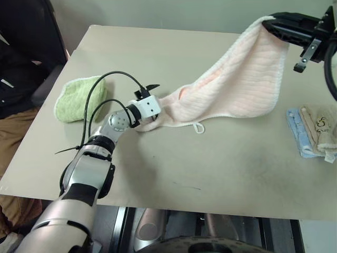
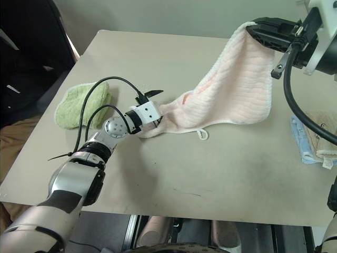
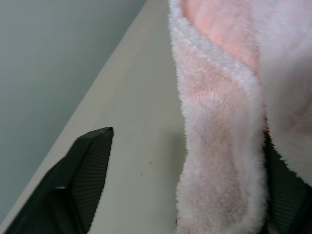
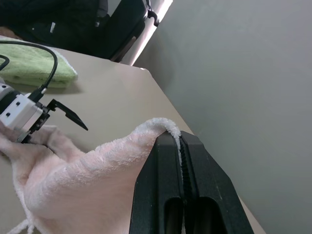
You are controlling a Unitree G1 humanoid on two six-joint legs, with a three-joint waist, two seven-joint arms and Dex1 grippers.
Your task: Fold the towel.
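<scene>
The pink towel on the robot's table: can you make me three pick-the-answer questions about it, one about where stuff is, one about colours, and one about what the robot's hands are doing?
1. Where does the green towel lie on the table?
A. On the robot's left side
B. On the robot's right side
C. Under the pink towel

2. What colour is the hem of the pink towel?
A. Black
B. White
C. Green

3. What is the right gripper doing?
A. Hanging open over the table
C. Resting flat on the table
B. Pinching a corner of the pink towel, lifted in the air

Answers:
1. A, it sits near the left edge, beside the left arm.
2. B, a white border runs along its edge.
3. B, its black fingers are shut on the raised corner, while the left gripper stands open at the low end.
</scene>
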